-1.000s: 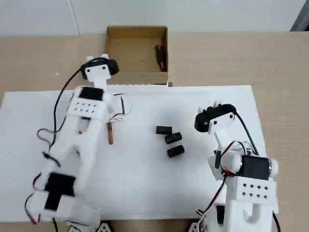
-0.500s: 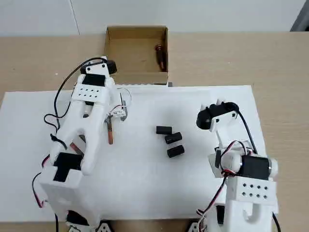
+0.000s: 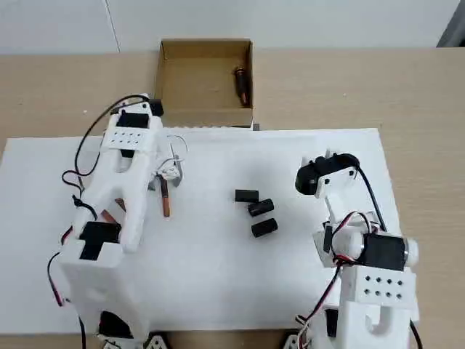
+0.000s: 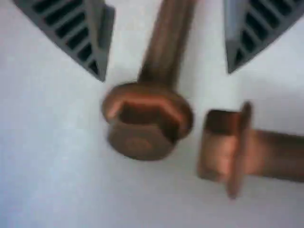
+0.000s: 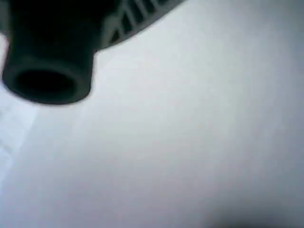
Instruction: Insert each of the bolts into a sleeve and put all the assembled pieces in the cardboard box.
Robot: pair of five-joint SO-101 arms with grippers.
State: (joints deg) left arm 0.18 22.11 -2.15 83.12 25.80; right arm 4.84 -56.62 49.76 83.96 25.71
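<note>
Since its two grey ribbed fingers [image 4: 80,33] stand wide apart, the left claw [image 4: 166,71] holds nothing. A copper bolt [image 4: 147,121] lies on the white sheet [image 4: 42,180] with its shaft running between those fingers, touching neither, and its hex head out past the tips. A second bolt [image 4: 247,147] lies just beside that head, set crosswise to the first. From above, this claw hangs left of centre over the upper end of the first bolt. The right claw [image 3: 325,174], right of centre, appears to pinch a black sleeve [image 5: 47,61]: the sleeve sits against one ribbed finger, open bore towards the camera, though the other finger is hidden. Three loose sleeves [image 3: 260,207] lie clustered mid-frame between the two arms, well apart from both claws. At top centre the cardboard box [image 3: 168,80] stands on the bare wooden table [image 3: 421,87], its near wall just beyond the sheet's upper edge. Inside, a copper-coloured piece [image 3: 240,83] with a dark end lies along the right wall.
</note>
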